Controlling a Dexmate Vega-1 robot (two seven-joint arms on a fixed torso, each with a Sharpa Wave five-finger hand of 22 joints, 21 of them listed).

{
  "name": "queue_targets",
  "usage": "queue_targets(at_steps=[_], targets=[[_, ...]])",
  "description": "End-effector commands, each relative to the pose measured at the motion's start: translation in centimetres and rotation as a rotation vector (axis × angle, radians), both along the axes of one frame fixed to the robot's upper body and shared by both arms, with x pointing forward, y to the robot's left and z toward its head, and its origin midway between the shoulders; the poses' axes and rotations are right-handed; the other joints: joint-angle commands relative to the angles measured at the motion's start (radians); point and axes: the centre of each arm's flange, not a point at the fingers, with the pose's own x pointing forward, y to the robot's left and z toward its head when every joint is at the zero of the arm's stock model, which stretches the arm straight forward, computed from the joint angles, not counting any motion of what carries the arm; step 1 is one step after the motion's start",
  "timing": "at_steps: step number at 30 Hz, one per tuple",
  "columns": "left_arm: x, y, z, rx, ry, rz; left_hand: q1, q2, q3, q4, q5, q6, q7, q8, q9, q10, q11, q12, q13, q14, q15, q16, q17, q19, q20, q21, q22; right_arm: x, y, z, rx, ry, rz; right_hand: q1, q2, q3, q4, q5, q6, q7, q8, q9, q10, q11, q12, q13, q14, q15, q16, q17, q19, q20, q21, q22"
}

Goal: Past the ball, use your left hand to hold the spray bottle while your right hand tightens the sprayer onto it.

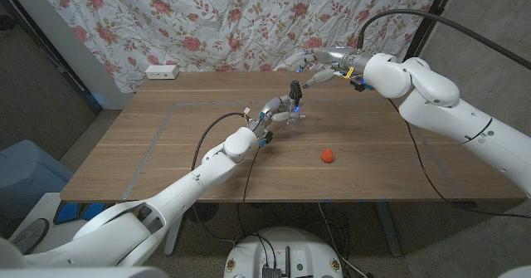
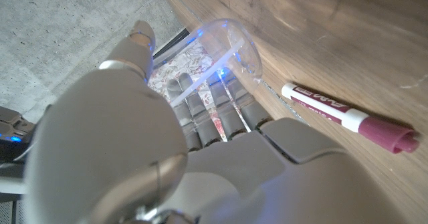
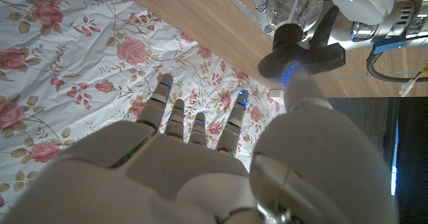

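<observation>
1. Head view: one spray bottle (image 1: 289, 112) is held up past the middle of the wooden surface (image 1: 166, 145), its body clear and see-through, topped by a black sprayer (image 1: 295, 90).
2. The left hand (image 1: 271, 114) grasps the bottle's clear body, fingers wrapped round it.
3. In the left wrist view the bottle (image 2: 221, 47) reads as a transparent cylinder with a thin tube running inside it, the fingers (image 2: 200, 110) curled against its wall and blue light glinting on the plastic.
4. In the right wrist view the sprayer (image 3: 297, 50) is a black head with a trigger arm sticking out sideways, seated on the clear neck.
5. The right hand (image 1: 319, 65) hovers just beyond and above the sprayer in the head view, fingers spread and holding nothing; its thumb tip may be near the sprayer in the right wrist view, though contact is hard to judge there.
6. One small red ball (image 1: 328, 155) lies on the surface nearer the robot, well apart from the bottle.
7. One marker (image 2: 348, 117), white with a dark red cap, lies on the surface beside the bottle in the left wrist view.
8. One white power strip (image 1: 162, 71) sits at the far left corner, against one floral cloth (image 1: 207, 21) hung behind.
</observation>
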Motion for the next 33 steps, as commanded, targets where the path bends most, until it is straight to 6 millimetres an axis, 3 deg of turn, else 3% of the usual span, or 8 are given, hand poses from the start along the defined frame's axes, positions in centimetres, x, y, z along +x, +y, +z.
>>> queue_targets(at_steps=[1, 15, 33], targets=[[0.4, -0.1, 0.4, 0.034, 0.010, -0.025, -0.005, 0.112, 0.007, 0.002, 0.008, 0.023, 0.009, 0.010, 0.000, 0.008, -0.003, 0.000, 0.006, 0.013, -0.146, -0.002, 0.002, 0.002, -0.010, -0.003, 0.002, 0.6, -1.0, 0.2, -0.108, -0.016, 0.054, 0.014, -0.009, -0.003, 0.003, 0.009, -0.012, -0.001, -0.005, 0.001, -0.019, 0.000, 0.001, 0.003, -0.019, 0.003, -0.003, 0.005, -0.008, 0.001, -0.004, 0.003], [0.6, -0.3, 0.5, 0.066, 0.021, -0.042, -0.009, 0.112, 0.007, 0.001, 0.008, 0.022, 0.009, 0.013, -0.003, 0.013, -0.004, -0.003, 0.007, 0.017, -0.147, -0.003, 0.002, 0.002, -0.010, -0.004, 0.002, 1.0, -0.8, 0.9, -0.222, -0.004, 0.071, 0.054, -0.020, 0.002, -0.005, 0.032, -0.067, -0.002, -0.040, -0.004, -0.097, 0.002, 0.003, 0.002, -0.086, 0.027, -0.011, 0.002, -0.055, 0.000, -0.006, 0.003], [0.8, -0.5, 0.6, 0.083, 0.026, -0.040, -0.009, 0.115, 0.008, -0.001, 0.008, 0.020, 0.009, 0.017, -0.007, 0.015, -0.003, -0.007, 0.008, 0.017, -0.147, -0.005, 0.003, 0.002, -0.010, -0.004, 0.002, 1.8, -0.6, 1.2, -0.301, 0.015, 0.102, 0.106, -0.013, 0.020, -0.010, 0.046, -0.065, -0.002, -0.048, -0.006, -0.118, -0.009, 0.010, 0.001, -0.124, 0.032, -0.012, -0.002, -0.077, 0.000, -0.005, 0.002]])
